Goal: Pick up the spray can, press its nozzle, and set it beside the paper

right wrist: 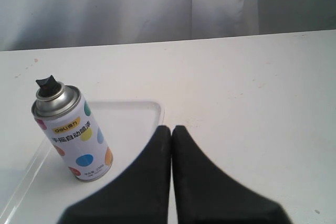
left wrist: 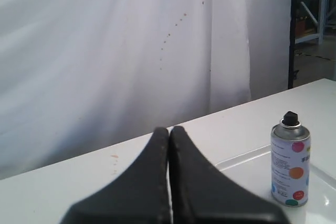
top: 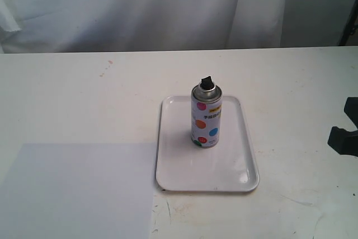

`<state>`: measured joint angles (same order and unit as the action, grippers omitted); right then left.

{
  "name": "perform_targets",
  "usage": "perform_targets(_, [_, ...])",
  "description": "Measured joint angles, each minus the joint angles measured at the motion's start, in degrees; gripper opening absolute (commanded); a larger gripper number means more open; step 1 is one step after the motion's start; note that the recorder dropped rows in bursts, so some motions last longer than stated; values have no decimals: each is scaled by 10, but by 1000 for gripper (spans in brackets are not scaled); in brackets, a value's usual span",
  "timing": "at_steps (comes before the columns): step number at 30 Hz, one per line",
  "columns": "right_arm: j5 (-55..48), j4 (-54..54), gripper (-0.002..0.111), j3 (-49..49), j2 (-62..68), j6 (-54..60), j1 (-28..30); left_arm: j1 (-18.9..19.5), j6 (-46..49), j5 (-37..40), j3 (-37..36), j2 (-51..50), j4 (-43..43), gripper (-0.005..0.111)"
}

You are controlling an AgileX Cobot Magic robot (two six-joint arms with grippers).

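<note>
1. White-labelled, with dots of pink, orange, blue and green, the spray can (top: 205,117) stands upright on a glossy white tray (top: 184,174), and neither arm touches it.
2. Its black nozzle (top: 207,82) sits on the silver dome with nothing pressing on it.
3. The paper (top: 72,188) lies flat on the table (top: 84,93), with one edge just beside the tray's left side in the exterior view.
4. The left gripper (left wrist: 169,130) has its fingers pressed together on nothing and is well apart from the can. The right gripper (right wrist: 171,128) is likewise clenched and empty, but nearer the can.
5. By the look of it the pickup has not begun, so the step in hand is the approach.
6. The next move probably calls for one gripper to part its fingers and close around the can's body below the dome. That would leave the nozzle clear for the other gripper.
7. In the right wrist view the label's logo appears to read "deli". A line of Chinese characters runs beneath it, too small to read surely.
</note>
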<state>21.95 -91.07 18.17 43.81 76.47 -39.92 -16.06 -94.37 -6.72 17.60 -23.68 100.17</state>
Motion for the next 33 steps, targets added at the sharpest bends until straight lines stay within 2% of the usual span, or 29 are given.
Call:
perform_targets(6, [0, 0, 0, 0, 0, -1, 0, 0, -2, 44, -7, 28, -6, 0])
perform_targets(8, [0, 0, 0, 0, 0, -1, 0, 0, 25, 78, -21, 44, -54, 0])
perform_targets(12, [0, 0, 0, 0, 0, -1, 0, 0, 114, 172, -49, 77, -200, 0])
perform_targets(14, [0, 0, 0, 0, 0, -1, 0, 1, 161, 195, -53, 91, -252, 0])
perform_targets(19, [1, 0, 0, 0, 0, -1, 0, 1, 266, 169, -54, 118, -301, 0])
perform_targets(22, [2, 0, 0, 0, 0, -1, 0, 1, 344, 164, -65, 137, -373, 0])
perform_targets(29, [2, 0, 0, 0, 0, -1, 0, 1, 542, 222, -89, 185, -580, 0])
perform_targets(33, [2, 0, 0, 0, 0, -1, 0, 1, 624, 229, -89, 208, -635, 0])
